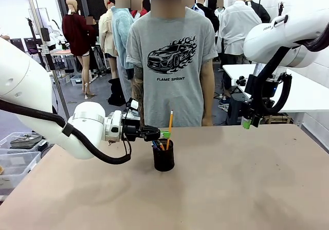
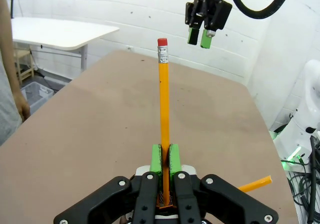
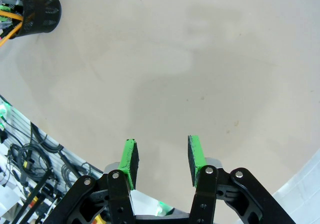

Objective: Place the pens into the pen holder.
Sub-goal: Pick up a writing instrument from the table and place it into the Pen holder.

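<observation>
Left gripper (image 1: 163, 134) clamped on upright yellow pencil (image 1: 169, 128) standing in black mesh pen holder (image 1: 164, 159); right gripper (image 3: 161, 160) raised, fingers apart, empty.

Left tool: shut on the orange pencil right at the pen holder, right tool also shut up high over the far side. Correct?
One thing is wrong: the right tool is open with nothing between its pads, as the right wrist view shows. The rest holds: the left tool is shut on the orange pencil at the pen holder.
</observation>
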Controlling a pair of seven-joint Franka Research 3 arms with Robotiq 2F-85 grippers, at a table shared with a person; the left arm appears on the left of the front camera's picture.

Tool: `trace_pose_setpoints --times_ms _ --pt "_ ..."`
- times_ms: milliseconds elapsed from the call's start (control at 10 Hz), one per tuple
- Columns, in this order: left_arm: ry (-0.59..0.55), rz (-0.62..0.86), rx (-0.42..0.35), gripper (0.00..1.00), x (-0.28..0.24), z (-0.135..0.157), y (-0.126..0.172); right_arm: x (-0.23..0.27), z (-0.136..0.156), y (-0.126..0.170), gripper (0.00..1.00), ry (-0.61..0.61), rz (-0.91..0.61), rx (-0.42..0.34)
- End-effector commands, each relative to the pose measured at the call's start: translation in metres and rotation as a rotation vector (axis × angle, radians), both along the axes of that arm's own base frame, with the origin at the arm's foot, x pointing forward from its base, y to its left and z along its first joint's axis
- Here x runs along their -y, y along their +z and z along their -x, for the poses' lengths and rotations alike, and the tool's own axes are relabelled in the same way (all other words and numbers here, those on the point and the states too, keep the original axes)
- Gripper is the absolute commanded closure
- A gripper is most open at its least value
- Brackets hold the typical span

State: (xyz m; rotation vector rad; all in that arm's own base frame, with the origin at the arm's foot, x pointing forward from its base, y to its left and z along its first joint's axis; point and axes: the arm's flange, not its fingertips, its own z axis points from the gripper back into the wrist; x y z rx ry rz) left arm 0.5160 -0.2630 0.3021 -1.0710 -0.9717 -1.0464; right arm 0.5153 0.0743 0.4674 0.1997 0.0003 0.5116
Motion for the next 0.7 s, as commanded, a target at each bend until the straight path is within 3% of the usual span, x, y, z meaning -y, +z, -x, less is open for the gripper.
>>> trace_pose_setpoints --times_ms 0,200,600 --pt "0.001 -0.024 0.032 1.00 0.0028 0.0022 -0.0035 -0.0001 0.0004 0.0003 0.48 0.012 -0.023 -0.002" --pt "0.005 -0.021 0.037 0.65 0.0027 0.0018 -0.0024 -0.0001 0.0004 0.0003 0.48 0.012 -0.023 -0.002" --pt "0.007 -0.008 0.046 0.65 0.0021 0.0032 -0.0027 -0.0001 0.0004 0.0003 0.48 0.012 -0.023 -0.002"
